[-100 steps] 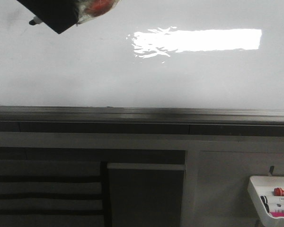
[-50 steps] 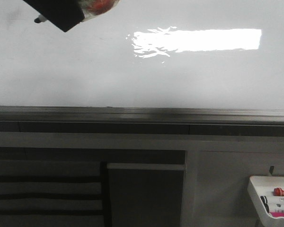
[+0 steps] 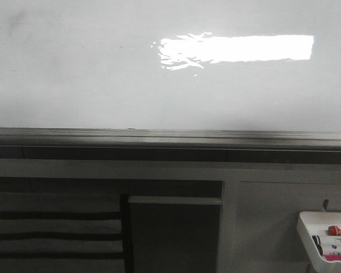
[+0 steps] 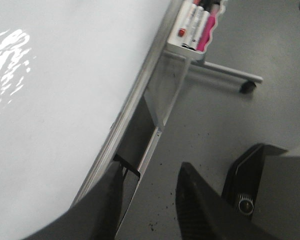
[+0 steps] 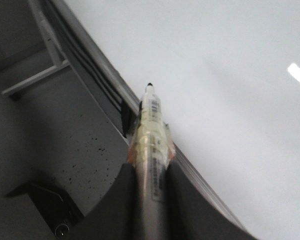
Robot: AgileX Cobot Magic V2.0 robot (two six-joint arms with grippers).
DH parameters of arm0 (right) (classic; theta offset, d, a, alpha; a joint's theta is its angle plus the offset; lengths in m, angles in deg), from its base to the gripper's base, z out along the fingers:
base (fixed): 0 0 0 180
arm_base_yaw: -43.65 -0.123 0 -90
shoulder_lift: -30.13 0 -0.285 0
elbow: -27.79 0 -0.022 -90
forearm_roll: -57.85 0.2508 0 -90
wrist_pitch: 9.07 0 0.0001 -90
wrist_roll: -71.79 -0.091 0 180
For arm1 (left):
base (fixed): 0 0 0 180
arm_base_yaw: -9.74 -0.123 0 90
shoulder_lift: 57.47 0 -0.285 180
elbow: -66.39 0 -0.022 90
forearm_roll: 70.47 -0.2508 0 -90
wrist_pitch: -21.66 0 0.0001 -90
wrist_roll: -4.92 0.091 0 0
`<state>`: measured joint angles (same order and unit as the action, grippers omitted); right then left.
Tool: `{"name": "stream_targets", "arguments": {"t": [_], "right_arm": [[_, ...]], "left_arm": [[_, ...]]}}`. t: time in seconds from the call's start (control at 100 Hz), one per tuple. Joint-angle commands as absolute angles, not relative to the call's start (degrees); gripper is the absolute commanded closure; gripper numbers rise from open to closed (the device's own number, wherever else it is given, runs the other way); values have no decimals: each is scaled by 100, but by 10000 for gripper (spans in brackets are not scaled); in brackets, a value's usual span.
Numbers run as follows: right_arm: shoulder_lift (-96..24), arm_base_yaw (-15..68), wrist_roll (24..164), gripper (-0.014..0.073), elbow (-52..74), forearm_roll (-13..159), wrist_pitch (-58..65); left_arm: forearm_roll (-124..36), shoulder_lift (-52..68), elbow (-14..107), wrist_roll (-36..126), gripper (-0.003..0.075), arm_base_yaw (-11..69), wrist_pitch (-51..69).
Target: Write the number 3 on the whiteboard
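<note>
The whiteboard [image 3: 102, 74] fills the upper half of the front view, glossy white with a bright glare, and its grey edge rail [image 3: 170, 136] runs below it. No black stroke of the number 3 shows on it; only a faint smudge sits at the top left. Neither gripper shows in the front view. My right gripper [image 5: 150, 167] is shut on a tape-wrapped marker [image 5: 151, 125], whose black tip points at the board's edge, off the white surface [image 5: 230, 75]. My left gripper [image 4: 151, 170] is open and empty beside the board [image 4: 55, 90].
A small white tray [image 3: 307, 227] with several markers [image 3: 336, 230] hangs at the lower right below the rail; it also shows in the left wrist view [image 4: 182, 47]. A grey frame with dark panels lies under the rail. A wheeled stand leg [image 4: 230, 77] stands on the grey floor.
The dark gripper with the marker, seen at the front view's top left, has moved up and out of that view. The board's surface looks unchanged.
</note>
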<state>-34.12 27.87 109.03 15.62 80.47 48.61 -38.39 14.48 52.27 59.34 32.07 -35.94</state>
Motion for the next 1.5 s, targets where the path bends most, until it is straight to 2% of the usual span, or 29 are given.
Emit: {"name": "stream_targets", "arguments": {"t": [0.0,0.16,0.38,0.69,0.86,0.97,1.35,1.49], "right_arm": [[-2957,3028,10255,655,1187,8015,4151],[-2532,3100,10060,655,326,8026,3446],[-2596,3100,10060,655,232,8414,3020],[-4193,3028,9886,655,1854,8541,3964],[-4724,1936,9387,655,2335,7780,3599],[-5133,1656,8845,655,2576,7033,3449],[-5984,1707,8845,655,3022,6816,3087],[-5909,2044,8303,655,3022,6160,3546]], "left_arm": [[-3402,923,4862,5459,526,2956,-2676],[-3390,217,3984,5037,559,2626,-1694],[-3390,16,3680,5037,599,2571,-1406],[-3390,51,3680,5037,640,2571,-1406],[-3390,51,3680,5037,640,2571,-1406],[-3379,51,3680,5037,640,2571,-1406],[-3379,51,3680,5037,640,2571,-1405],[-3430,51,3680,5037,640,2571,-1405]]}}
